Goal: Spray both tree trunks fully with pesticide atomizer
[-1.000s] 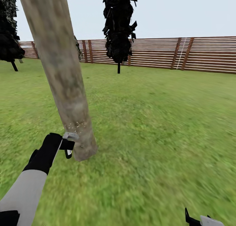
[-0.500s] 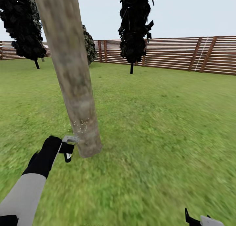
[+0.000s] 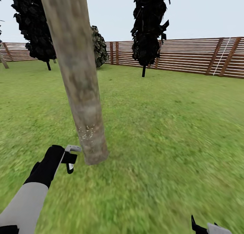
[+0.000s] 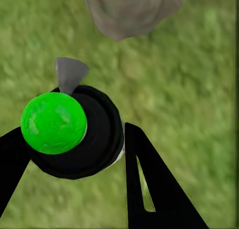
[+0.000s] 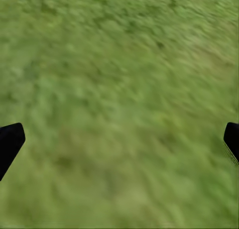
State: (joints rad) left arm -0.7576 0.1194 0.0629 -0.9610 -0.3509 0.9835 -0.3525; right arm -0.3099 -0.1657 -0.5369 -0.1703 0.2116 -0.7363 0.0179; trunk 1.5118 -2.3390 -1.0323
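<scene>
Broad green lawn (image 3: pixel 169 132) inside slatted wooden fence (image 3: pixel 189 56), under grey sky.

Head cam looks down across the lawn (image 3: pixel 162 125); left wrist cam, way closer, shares the trunk (image 3: pixel 81 91) base.

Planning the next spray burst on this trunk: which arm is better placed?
Left. The left gripper holds the atomizer beside the tree trunk, nozzle toward it. The right gripper hangs open over grass.
</scene>
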